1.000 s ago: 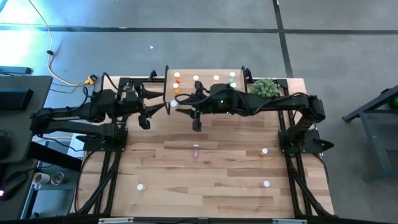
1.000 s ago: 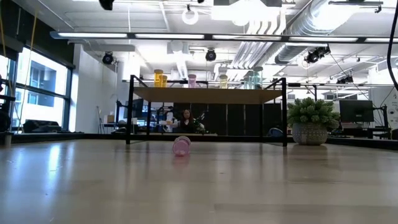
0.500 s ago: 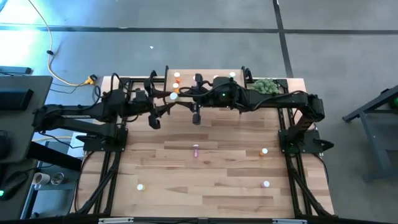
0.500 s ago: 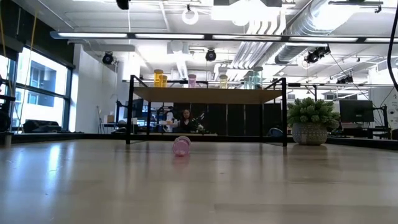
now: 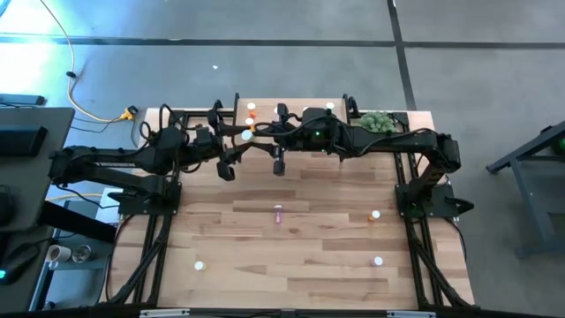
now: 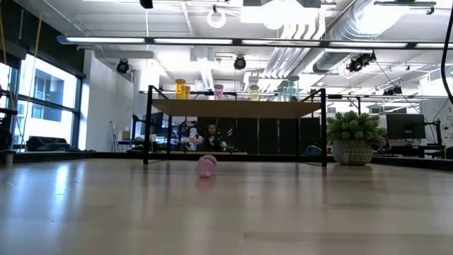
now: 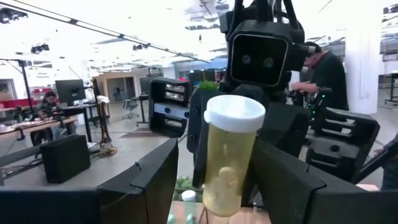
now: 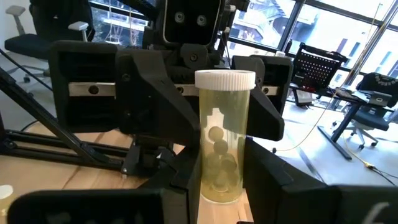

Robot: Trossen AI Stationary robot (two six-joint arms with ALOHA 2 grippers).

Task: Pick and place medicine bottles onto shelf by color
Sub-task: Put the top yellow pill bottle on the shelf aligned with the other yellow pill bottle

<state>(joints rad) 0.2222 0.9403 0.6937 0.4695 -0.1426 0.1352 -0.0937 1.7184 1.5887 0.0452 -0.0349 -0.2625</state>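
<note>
A yellow medicine bottle (image 8: pixel 222 143) with a white cap stands upright in the air between my two grippers, at the left front corner of the shelf (image 5: pixel 291 108). My right gripper (image 8: pixel 221 186) reaches in from the right and is shut on it. My left gripper (image 7: pixel 214 186) faces it from the left, open, one finger on either side of the bottle (image 7: pixel 227 162). In the high view the cap (image 5: pixel 245 135) shows between the two arms. Several bottles stand on the shelf board (image 6: pixel 233 106). A pink bottle (image 6: pixel 207 166) lies on its side on the table. My right gripper pinches the yellow bottle's lower body (image 8: pixel 208 180) between its two fingers. The fingers lie level and come from the table's right. The bottle stands upright, cap up, lifted clear above the shelf's edge.
A green plant (image 5: pixel 377 124) stands at the shelf's right end. Loose bottles lie on the table: pink at the middle (image 5: pixel 279 212), orange at the right (image 5: pixel 374 215), pink at the near right (image 5: pixel 378 261), one at the near left (image 5: pixel 199 264). People show in the room behind.
My left gripper has gone toward the table's right, up to the yellow bottle, and now has a finger on either side of it. My right gripper has carried the bottle a little toward the far edge, upright.
</note>
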